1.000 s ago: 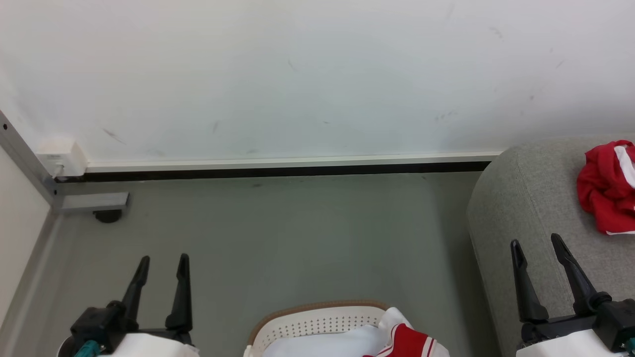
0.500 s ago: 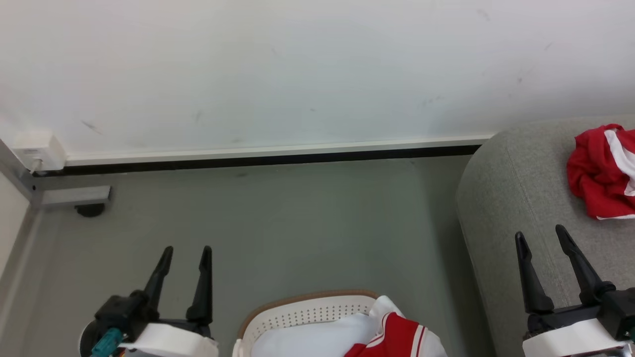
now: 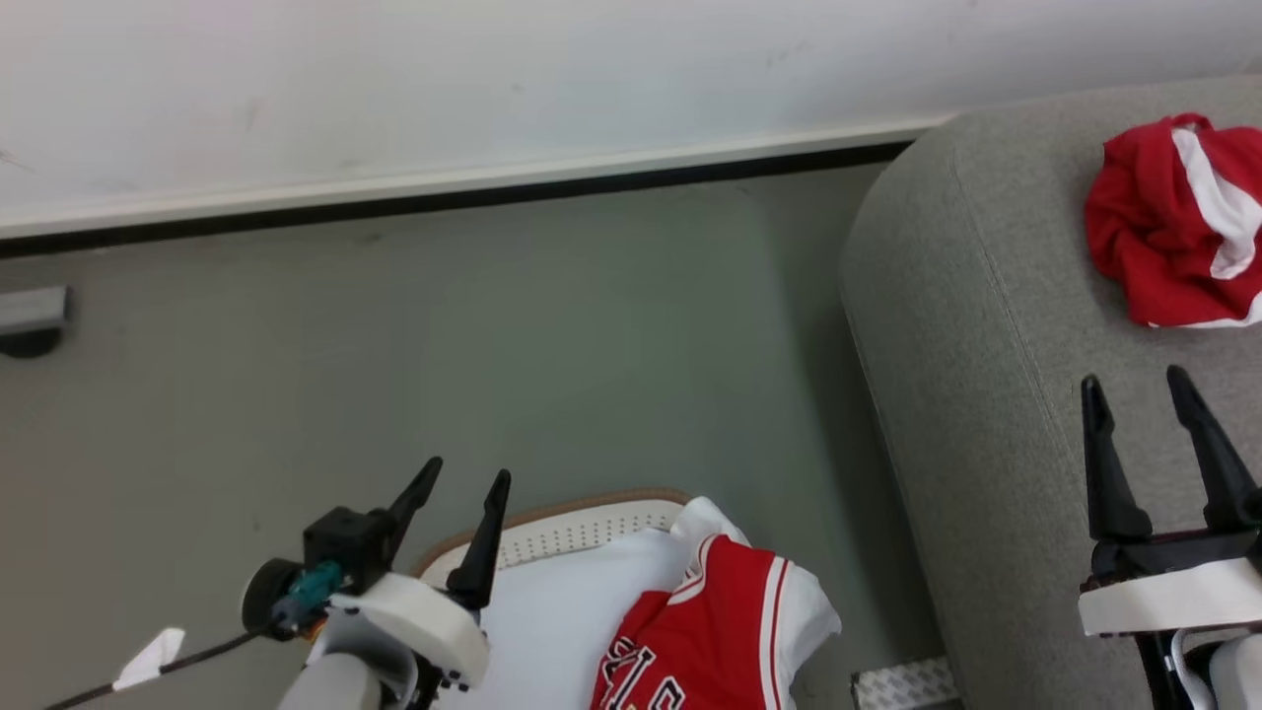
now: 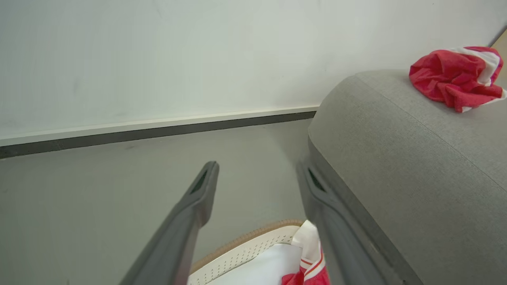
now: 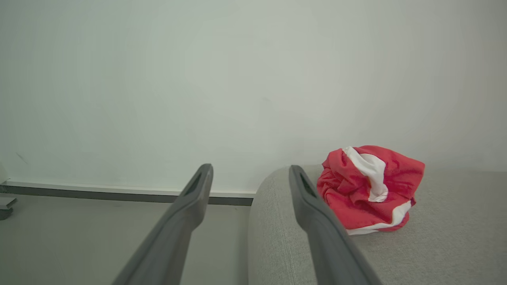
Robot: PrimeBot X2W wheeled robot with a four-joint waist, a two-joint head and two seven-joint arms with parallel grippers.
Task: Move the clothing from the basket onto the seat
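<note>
One jersey point(image 3: 712, 631) in basket point(image 3: 552, 517), right of left gripper point(image 3: 468, 470).

left pincer point(image 3: 468, 468) — parted, empty | right pincer point(image 3: 1132, 378) — parted, empty

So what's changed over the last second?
The head camera tilted down. The left hand swung in toward the basket, open and empty. Nothing was grasped. The right hand stayed open above the seat; the jersey stayed in the basket, the red piece on the seat.

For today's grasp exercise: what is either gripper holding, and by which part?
Nothing: the left gripper and the right gripper are both open, empty.
</note>
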